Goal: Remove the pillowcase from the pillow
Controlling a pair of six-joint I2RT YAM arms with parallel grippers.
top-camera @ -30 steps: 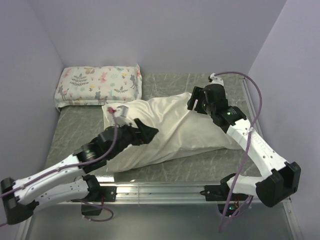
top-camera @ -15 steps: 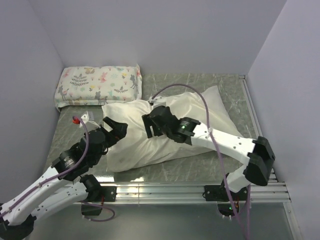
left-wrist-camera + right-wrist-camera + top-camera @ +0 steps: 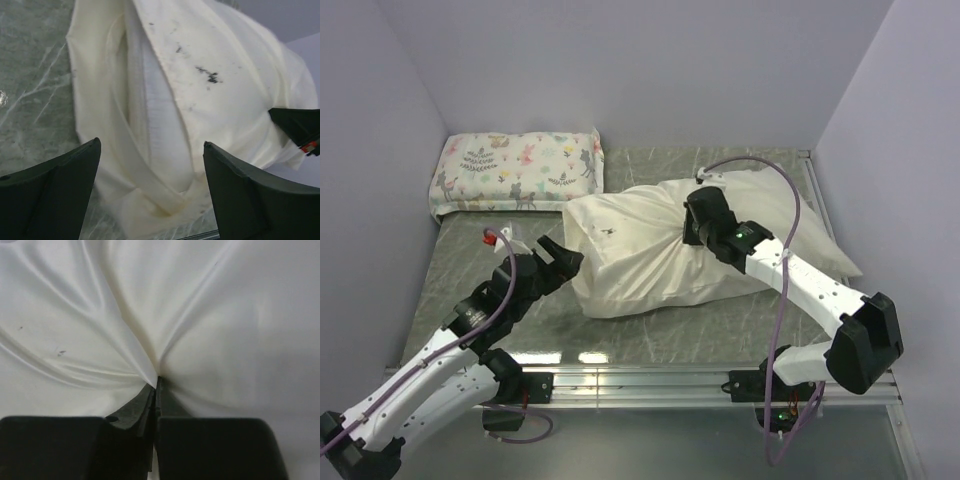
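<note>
- Pillowcase (image 3: 640, 255) is lying bunched on the table (image 3: 660, 335) in the top view, just right of and nearer than the small floral pillow (image 3: 518, 170), meeting its lower edge.
- In the same view the left gripper (image 3: 565, 253) is hovering below the floral pillow with its jaws standing spread, just beside the pillowcase's left end and gripping nothing.
- The right gripper (image 3: 690, 232) is pressing into the top of the pillowcase, well right of the floral pillow, and the cloth is gathering into folds around it.
- In the left wrist view the 2 dark fingers (image 3: 50, 195) are standing wide apart, framing the open end of the pillowcase; the white pillow (image 3: 155, 115) is showing inside that opening, and dark specks are marking the cream cloth above it.
- In the right wrist view the jaws are pressing together, pinching a ridge of pillowcase cloth, with creases radiating out from the pinch.
</note>
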